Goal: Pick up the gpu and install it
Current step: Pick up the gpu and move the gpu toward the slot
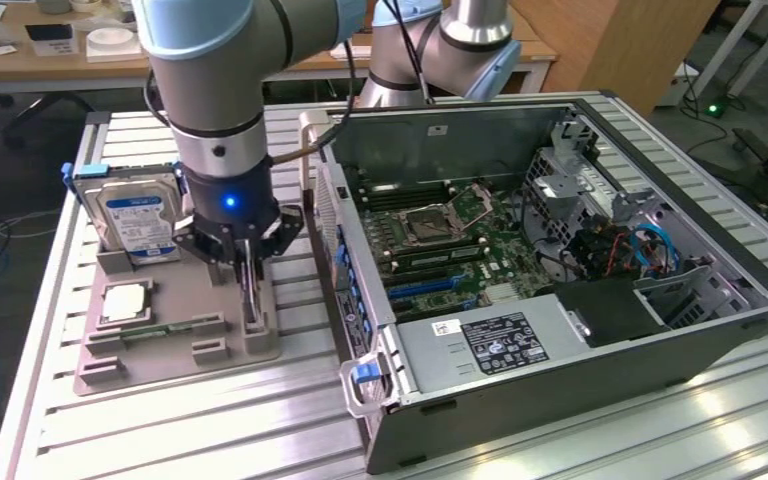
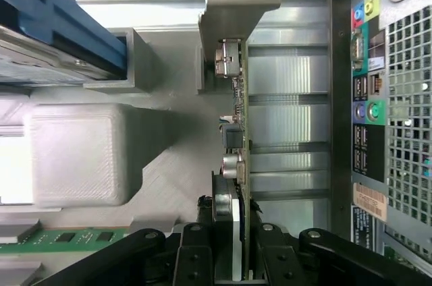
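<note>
**A:** Logging the grip. The hand (image 1: pixel 247 280) hangs straight down over the grey holder (image 1: pixel 157 360). Its fingers (image 2: pixel 270 259) are clenched on the gpu (image 2: pixel 241 117), one on each face of the board.

**B:** Where does the card sit?

**A:** Directly beneath the hand, standing on edge in the holder's slot. The pale bracket (image 2: pixel 233 3) is at the end away from the fingers. My judgement is that it is not yet lifted, since its lower edge looks seated.

**B:** Why store it on edge?

**A:** Probably because standing it up leaves both flat faces free, so a narrow pinch from above can take it. The slot also keeps it square to the hand.

**B:** What is next to it?

**A:** The hard drive (image 1: pixel 137 220) stands upright just beside the hand, on the side away from the computer case (image 1: pixel 704 330). The case lies open on the worktop (image 1: pixel 197 430), near the hand's other side with its board facing up, likely for access from above. The CPU chip (image 1: pixel 127 300) lies flat and the memory stick (image 1: pixel 157 328) stands on edge in the holder on the drive's side, apart from the fingers.
</note>
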